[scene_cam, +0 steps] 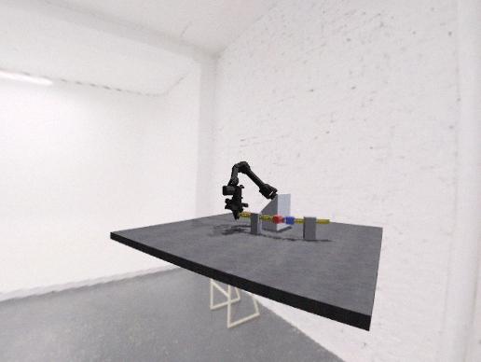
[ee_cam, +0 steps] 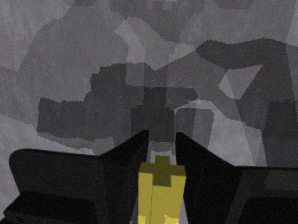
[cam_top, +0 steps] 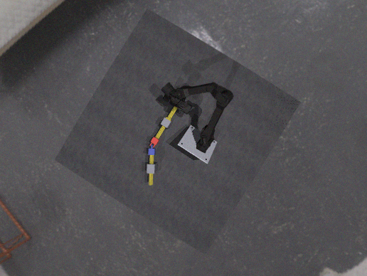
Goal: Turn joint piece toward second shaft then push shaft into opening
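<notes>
The red joint piece (cam_top: pixel 154 141) (scene_cam: pixel 277 218) is small, square and solid-coloured, with narrow prongs on the side facing the blue piece (cam_top: pixel 151 151) (scene_cam: pixel 290 220). It sits in line with the second shaft (cam_top: pixel 171 113) (scene_cam: pixel 267 217) (ee_cam: pixel 161 202), a yellow, ridged bar that reaches right up to it; how deep the bar goes in, I cannot tell. Just beside the joint piece, the blue piece caps the first shaft (cam_top: pixel 151 179) (scene_cam: pixel 322 221), also yellow, which runs off at a shallow angle.

A little way from the joint piece along the second shaft is its grey block (cam_top: pixel 166 122) (scene_cam: pixel 255 224); somewhat farther off, on the opposite side, is the first shaft's grey block (cam_top: pixel 151 168) (scene_cam: pixel 309 229). Bare tabletop lies between the joint piece and the pale base plate (cam_top: pixel 188 142).

Farther out, beyond the second shaft's block, the gripper (cam_top: pixel 176 107) (scene_cam: pixel 237 216) (ee_cam: pixel 162 137) is narrowed onto that shaft near its outer end, one finger on each side. The edges of the dark tabletop (cam_top: pixel 107 107) (scene_cam: pixel 233 252) are well away from the joint piece, leaving open room around the assembly.
</notes>
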